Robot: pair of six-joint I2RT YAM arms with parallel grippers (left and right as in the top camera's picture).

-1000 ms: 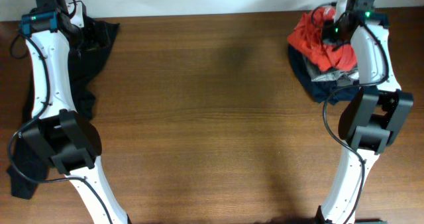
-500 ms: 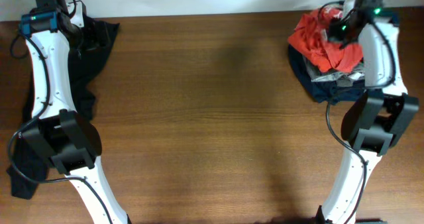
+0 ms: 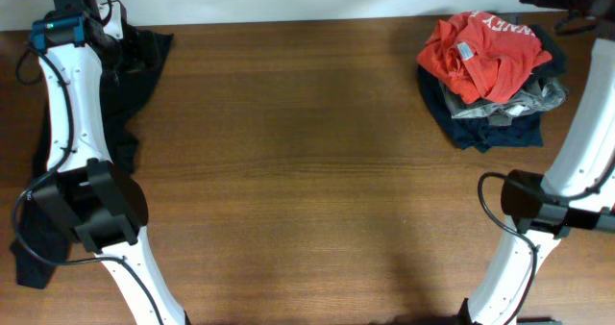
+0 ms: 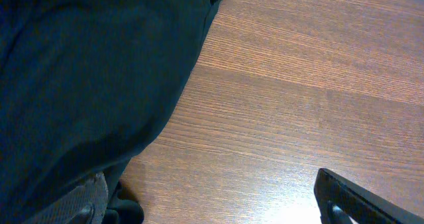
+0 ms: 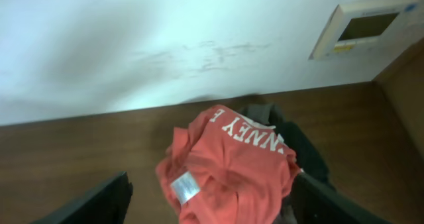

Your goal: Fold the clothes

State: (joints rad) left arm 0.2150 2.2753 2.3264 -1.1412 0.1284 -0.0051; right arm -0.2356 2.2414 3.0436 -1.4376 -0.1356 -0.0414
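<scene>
Right wrist view: my right tool, fingers spread and empty, hangs above the crumpled orange-red T-shirt with white lettering, heaped on darker clothes on the brown wooden table just ahead and below; this arm is nearer.

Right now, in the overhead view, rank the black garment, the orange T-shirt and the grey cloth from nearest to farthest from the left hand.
1. Black garment: at the table's far-left edge, right by the left hand.
2. Orange T-shirt: on top of the pile at the far-right corner.
3. Grey cloth: poking out at the pile's right edge, farther still.
</scene>
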